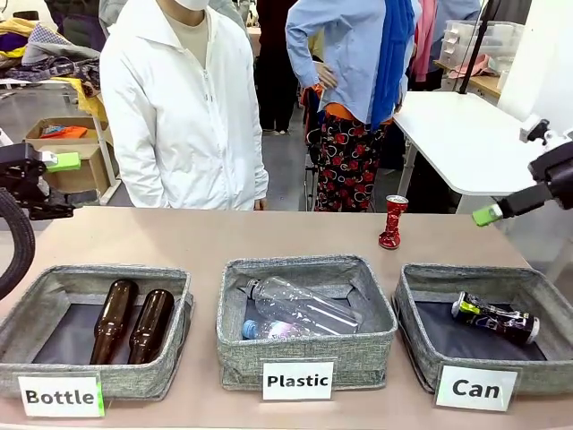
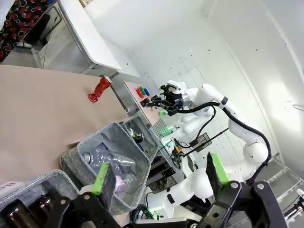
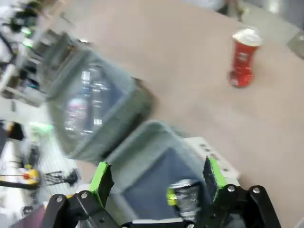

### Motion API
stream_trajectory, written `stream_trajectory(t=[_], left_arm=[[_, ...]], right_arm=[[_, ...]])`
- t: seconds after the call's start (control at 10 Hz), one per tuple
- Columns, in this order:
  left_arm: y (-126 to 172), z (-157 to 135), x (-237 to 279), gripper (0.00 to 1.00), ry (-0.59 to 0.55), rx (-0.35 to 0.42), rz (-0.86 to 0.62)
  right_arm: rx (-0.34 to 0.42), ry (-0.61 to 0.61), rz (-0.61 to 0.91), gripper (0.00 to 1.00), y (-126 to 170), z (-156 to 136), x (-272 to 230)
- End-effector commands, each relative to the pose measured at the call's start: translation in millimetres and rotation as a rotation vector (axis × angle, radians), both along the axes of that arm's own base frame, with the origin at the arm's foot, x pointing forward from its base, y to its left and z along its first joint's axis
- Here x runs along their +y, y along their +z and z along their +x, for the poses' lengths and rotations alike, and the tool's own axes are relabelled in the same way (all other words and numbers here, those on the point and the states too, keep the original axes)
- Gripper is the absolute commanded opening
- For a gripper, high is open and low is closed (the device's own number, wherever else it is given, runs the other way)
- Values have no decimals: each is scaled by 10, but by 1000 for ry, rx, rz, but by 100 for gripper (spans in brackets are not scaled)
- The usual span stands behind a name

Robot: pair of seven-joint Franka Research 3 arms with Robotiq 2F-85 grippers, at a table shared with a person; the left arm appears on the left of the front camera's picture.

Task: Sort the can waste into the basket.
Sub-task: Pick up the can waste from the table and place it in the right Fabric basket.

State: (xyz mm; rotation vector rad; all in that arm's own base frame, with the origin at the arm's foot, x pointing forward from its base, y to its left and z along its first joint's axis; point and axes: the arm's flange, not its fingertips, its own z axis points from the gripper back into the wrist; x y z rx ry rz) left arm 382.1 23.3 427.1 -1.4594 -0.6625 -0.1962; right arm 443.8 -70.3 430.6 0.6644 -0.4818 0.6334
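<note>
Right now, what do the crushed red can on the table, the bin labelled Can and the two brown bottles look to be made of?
The crushed red can looks like thin glossy metal, probably aluminium: it is dented and buckled. The grey rectangular bin labelled Can seems to be woven matte fabric with a dark lining, its walls soft and slightly sagging. The two brown bottles look like glass, dark amber and shiny, though plastic cannot be ruled out.

Bright even indoor light; front view sharp; right wrist view motion-blurred; left wrist view wide-angle warped.

Behind the brown table (image 1: 224,237) stands a white table (image 1: 461,139). Cardboard boxes (image 1: 76,152) are at the left, on grey floor (image 1: 286,170).
</note>
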Motion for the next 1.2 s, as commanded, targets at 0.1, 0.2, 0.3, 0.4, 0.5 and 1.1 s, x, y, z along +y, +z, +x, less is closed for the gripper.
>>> stream_trajectory(t=[0.1, 0.2, 0.3, 0.4, 0.5, 1.1], left_arm=[[48, -7, -9, 100, 14, 9, -11], [48, -7, -9, 100, 14, 9, -11], [48, -7, -9, 100, 14, 9, -11], [48, -7, -9, 100, 14, 9, -11], [48, -7, -9, 100, 14, 9, -11], [48, -7, -9, 100, 14, 9, -11]], right_arm=[[-143, -270, -240, 100, -224, 74, 402], [-68, -32, -94, 100, -107, 75, 32], [-68, -32, -94, 100, -107, 75, 32], [-68, -32, -94, 100, -107, 75, 32], [-107, -85, -155, 100, -189, 88, 137], [-382, 22, -50, 100, -43, 993, -365]])
